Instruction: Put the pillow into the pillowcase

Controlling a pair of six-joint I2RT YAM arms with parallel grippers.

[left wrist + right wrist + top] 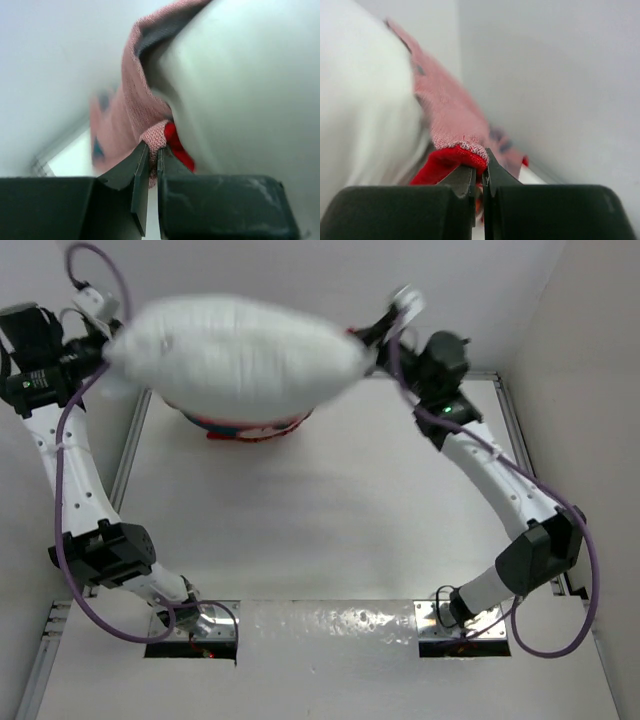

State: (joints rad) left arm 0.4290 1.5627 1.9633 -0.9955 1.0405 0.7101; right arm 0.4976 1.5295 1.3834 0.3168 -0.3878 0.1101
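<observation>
The white pillow hangs blurred, high at the back of the table, between my two grippers. The red pillowcase shows only as a strip under the pillow's lower edge. My left gripper is shut on the pillowcase's pink-and-red hem, with the pillow bulging right beside it. My right gripper is shut on the other side of the hem, with the pillow to its left. The pillowcase's pale pink inside faces both wrist cameras. How much of the pillow is inside the case is hidden.
White walls stand close behind and beside both grippers. The white table has metal rails along its left and right sides. Both arm bases sit at the near edge.
</observation>
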